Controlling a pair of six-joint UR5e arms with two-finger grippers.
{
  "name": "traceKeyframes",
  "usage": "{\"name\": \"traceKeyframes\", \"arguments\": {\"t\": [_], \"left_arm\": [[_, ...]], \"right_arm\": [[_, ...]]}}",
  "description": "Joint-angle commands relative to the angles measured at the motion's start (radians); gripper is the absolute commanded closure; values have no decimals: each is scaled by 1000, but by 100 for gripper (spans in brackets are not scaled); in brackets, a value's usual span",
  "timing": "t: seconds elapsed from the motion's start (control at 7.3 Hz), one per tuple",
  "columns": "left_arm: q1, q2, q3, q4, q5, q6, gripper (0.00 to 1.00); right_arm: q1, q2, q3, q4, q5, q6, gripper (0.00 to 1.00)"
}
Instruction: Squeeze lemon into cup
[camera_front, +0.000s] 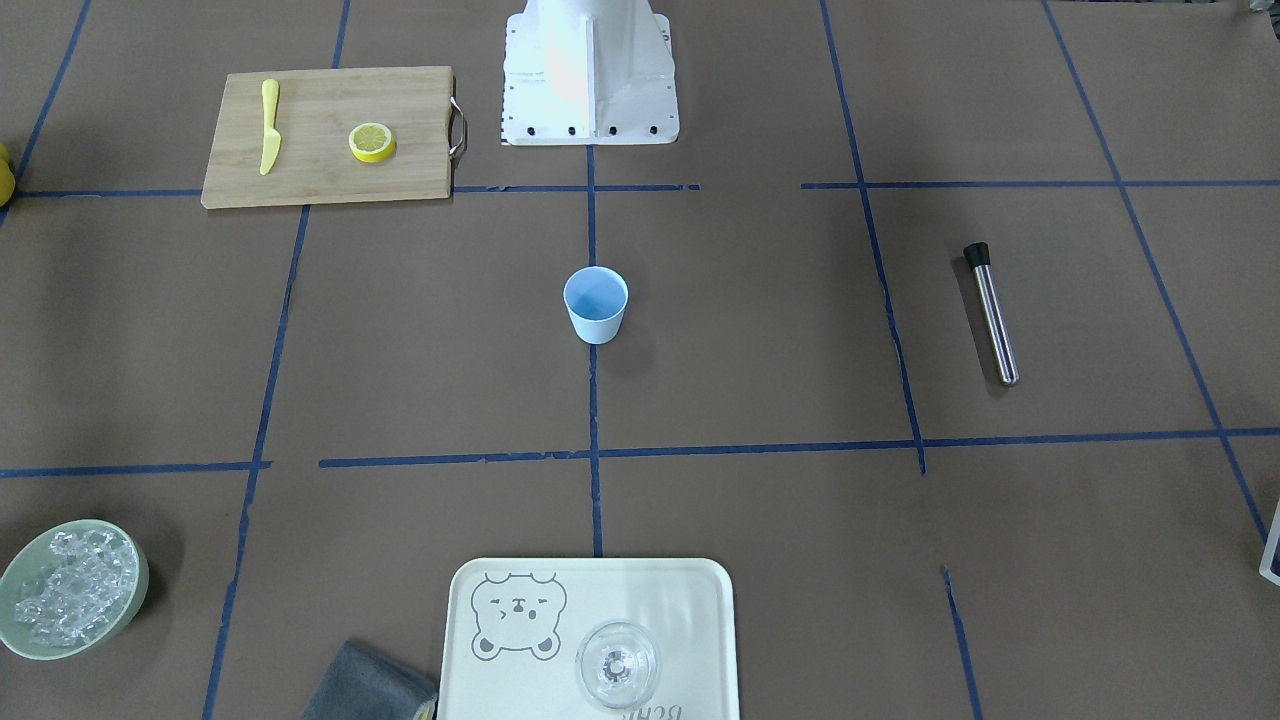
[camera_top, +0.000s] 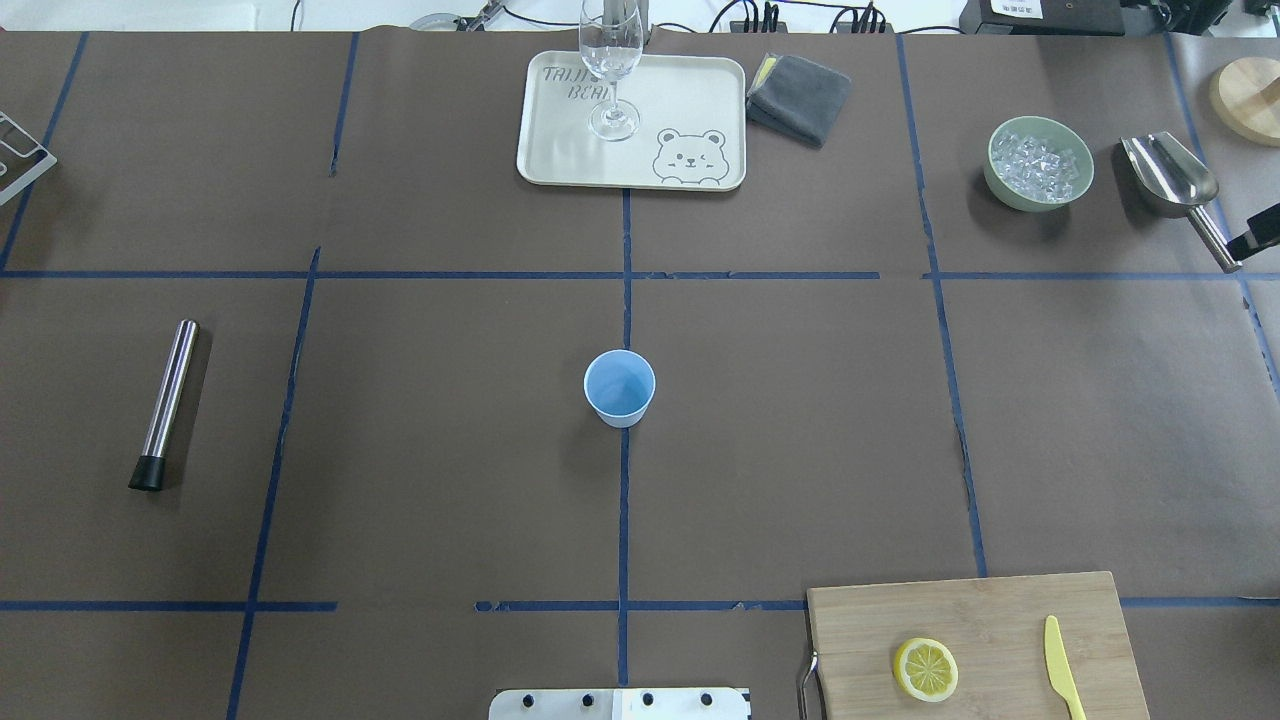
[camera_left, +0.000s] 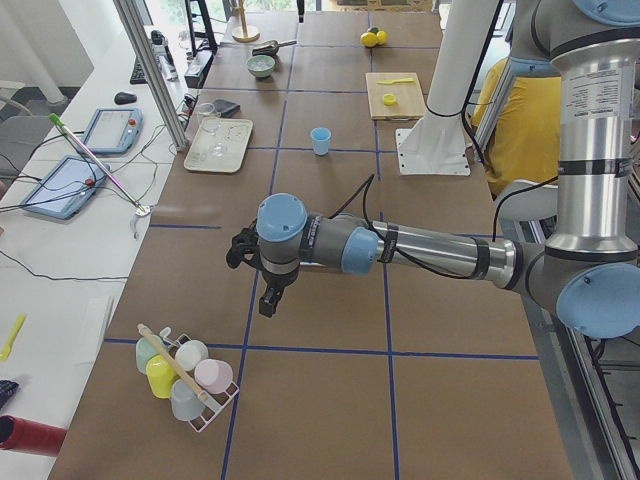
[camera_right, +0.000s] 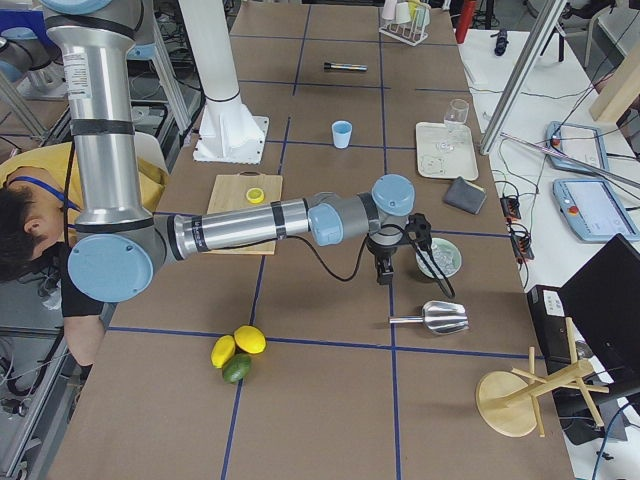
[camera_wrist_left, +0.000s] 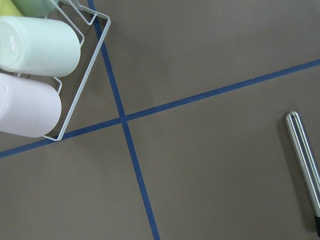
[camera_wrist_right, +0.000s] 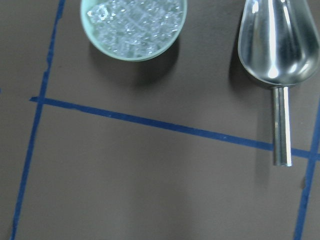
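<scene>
The lemon (camera_front: 372, 142) is a thick yellow piece, cut face up, on a wooden cutting board (camera_front: 300, 170) near my base; it also shows in the overhead view (camera_top: 925, 669). The light-blue cup (camera_front: 596, 305) stands upright and empty at the table's centre (camera_top: 620, 388). My left gripper (camera_left: 272, 300) hangs over the table's left end near a cup rack, far from both. My right gripper (camera_right: 381, 272) hangs over the right end beside the ice bowl. I cannot tell whether either is open or shut.
A yellow knife (camera_front: 269, 125) lies on the board. A steel muddler (camera_top: 165, 400) lies on my left. A tray (camera_top: 560, 150) with a clear glass (camera_top: 610, 70), a grey cloth (camera_top: 800, 95), an ice bowl (camera_top: 1038, 163) and a metal scoop (camera_top: 1170, 180) are at the far side.
</scene>
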Motion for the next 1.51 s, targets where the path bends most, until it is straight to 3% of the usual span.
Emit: {"name": "traceKeyframes", "arguments": {"t": [0.0,0.27,0.55,0.82,1.23,1.37], "left_arm": [[20,2,9,-99,0,-1,0],[30,3,15,-98,1,-5,0],[31,5,23,-98,3,-5,0],[31,5,26,-101,3,-5,0],[31,6,24,-100,1,-5,0],[31,6,26,-101,1,-5,0]], "right_arm": [[-203,-73,154,140,-27,218,0],[-427,-113,193,373,-154,557,0],[-790,-177,370,385,-490,827,0],[-968,-187,408,369,-555,1083,0],[-1203,-240,432,357,-789,1280,0],[-1246,-242,432,334,-797,1301,0]]}}
